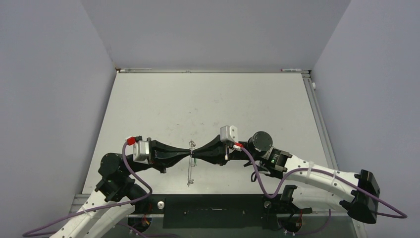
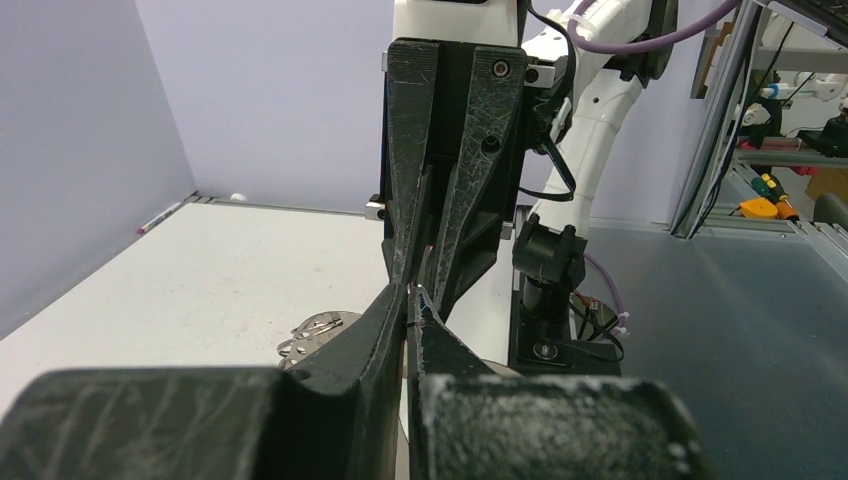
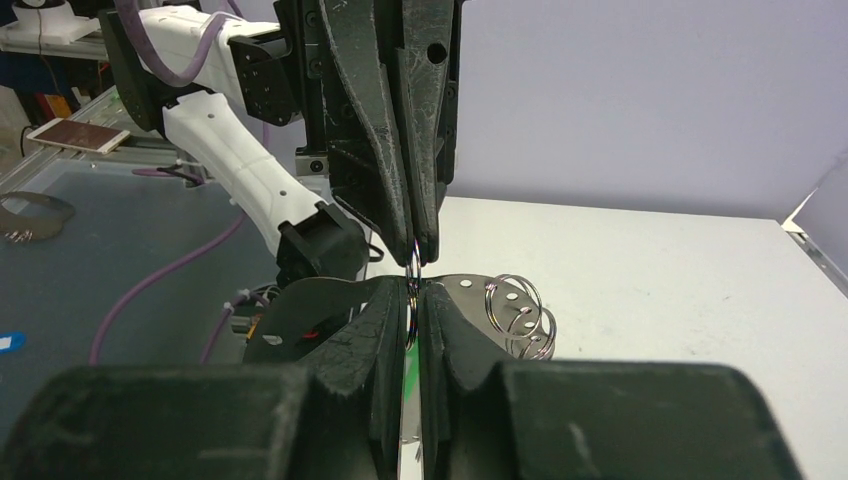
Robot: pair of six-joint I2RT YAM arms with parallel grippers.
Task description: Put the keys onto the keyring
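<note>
Over the table [image 1: 208, 99], tip against tip: left pincer [image 2: 411, 305] clamped shut, right pincer [image 3: 412, 295] likewise closed, both noses meeting on the same spot. Just beyond that spot, low and to the far side of both pincers, the keyring [image 3: 478, 292], flat grey metal with punched holes; not resting on the surface but hanging from the grip. Down the narrow slit within the right pincer's closed grip, a sliver of bright green, the keys [image 3: 409, 368]; pinched there or merely dangling beneath, not clear. Right at the contact point, one small wire loop [image 3: 412, 262], nipped by the left pincer as far as visible. Judged midway: both parts together at the pincers, threading apparently not finished, green piece not yet seen hanging free on the ring, release of both pincers yet to come
</note>
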